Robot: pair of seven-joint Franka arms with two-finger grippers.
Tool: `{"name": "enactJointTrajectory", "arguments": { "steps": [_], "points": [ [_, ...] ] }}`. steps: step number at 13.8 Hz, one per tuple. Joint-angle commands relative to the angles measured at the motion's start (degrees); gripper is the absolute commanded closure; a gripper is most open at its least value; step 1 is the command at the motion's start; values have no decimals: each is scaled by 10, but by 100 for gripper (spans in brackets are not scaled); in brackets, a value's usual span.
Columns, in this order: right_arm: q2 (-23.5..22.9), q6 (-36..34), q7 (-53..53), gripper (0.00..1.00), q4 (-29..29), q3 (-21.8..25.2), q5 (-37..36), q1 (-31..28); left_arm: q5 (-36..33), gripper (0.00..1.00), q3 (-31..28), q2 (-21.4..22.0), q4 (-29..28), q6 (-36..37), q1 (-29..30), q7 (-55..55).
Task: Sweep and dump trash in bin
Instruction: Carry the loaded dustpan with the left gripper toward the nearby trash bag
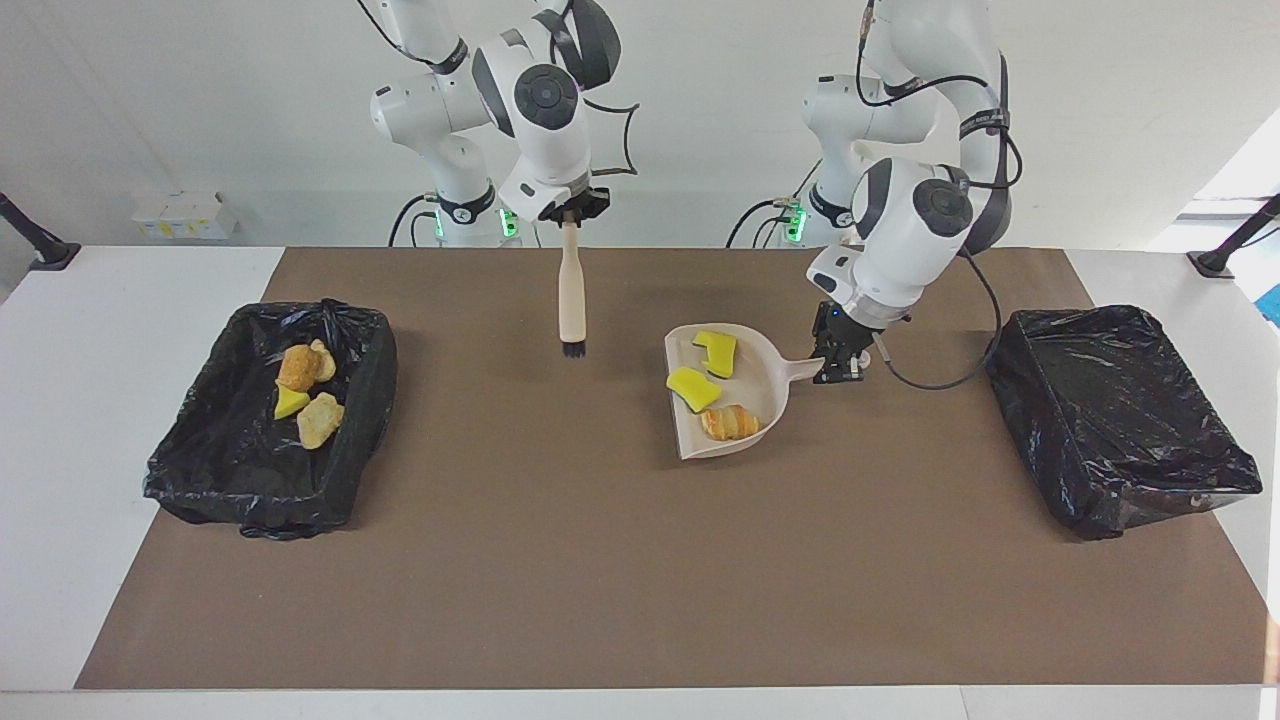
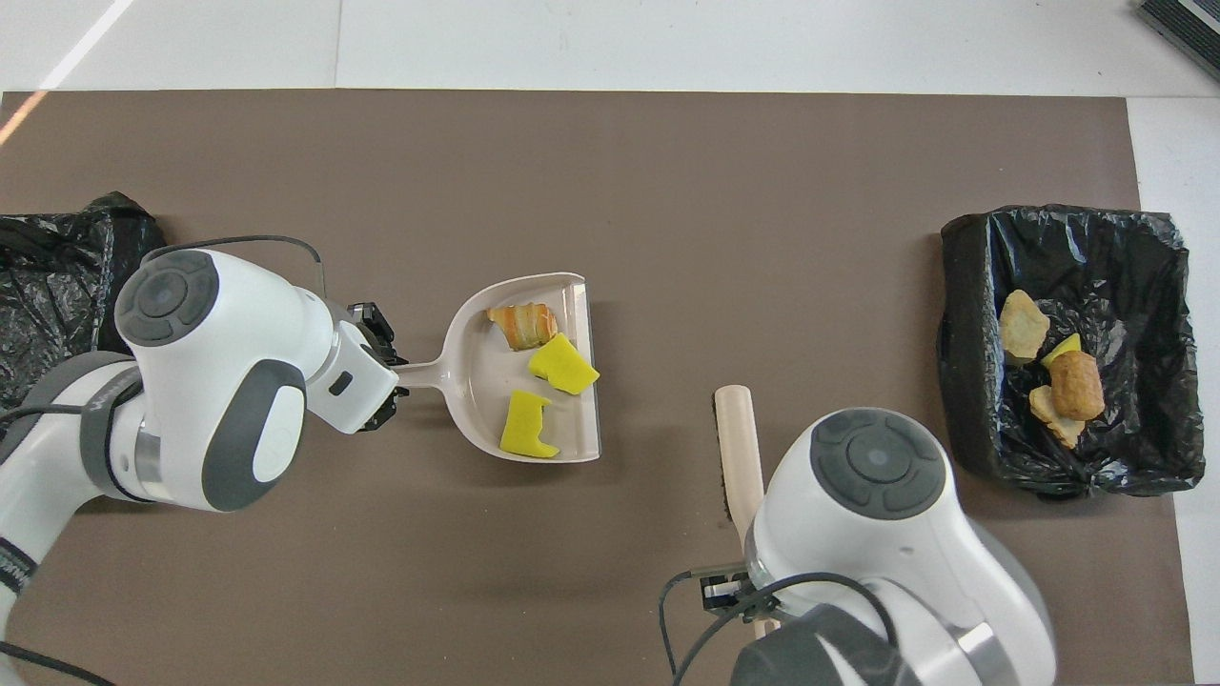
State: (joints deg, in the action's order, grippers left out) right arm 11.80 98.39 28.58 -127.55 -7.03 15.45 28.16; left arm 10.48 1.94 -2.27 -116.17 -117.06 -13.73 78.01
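My left gripper (image 1: 838,367) (image 2: 389,367) is shut on the handle of the beige dustpan (image 1: 760,383) (image 2: 475,360), holding it level and low over the brown mat. In the pan lie three pieces of trash: two yellow sponge pieces (image 1: 716,352) (image 2: 563,365) and a golden-brown roll (image 1: 731,423) (image 2: 522,324). My right gripper (image 1: 570,217) is shut on the handle of the brush (image 1: 571,295) (image 2: 740,443). The brush is held roughly level, bristles down, above the mat beside the pan. In the overhead view that gripper is hidden under its own wrist.
A bin lined with a black bag (image 1: 365,345) (image 2: 963,286) stands at the right arm's end of the table and holds several bread and sponge scraps (image 1: 300,368) (image 2: 1075,384). A second black-bagged bin (image 1: 1110,420) (image 2: 57,286) stands at the left arm's end.
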Motion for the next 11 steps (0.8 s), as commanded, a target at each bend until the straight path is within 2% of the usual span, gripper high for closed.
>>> {"name": "enactJointTrajectory", "arguments": {
  "steps": [1,3,5,9,11],
  "points": [
    [10,43,11,100,-12,0,35,2,21,100,2,7,44,64,48,57],
    [-5,47,14,100,-1,0,37,9,25,100,3,3,60,84,85,95],
    [-68,68,57,100,25,0,36,47,25,100,3,2,68,87,119,134],
    [-104,134,59,100,23,0,26,89,24,100,0,-43,173,176,192,190],
    [-121,138,45,100,22,-1,3,95,20,100,0,-55,212,215,237,231]
  ]
}}
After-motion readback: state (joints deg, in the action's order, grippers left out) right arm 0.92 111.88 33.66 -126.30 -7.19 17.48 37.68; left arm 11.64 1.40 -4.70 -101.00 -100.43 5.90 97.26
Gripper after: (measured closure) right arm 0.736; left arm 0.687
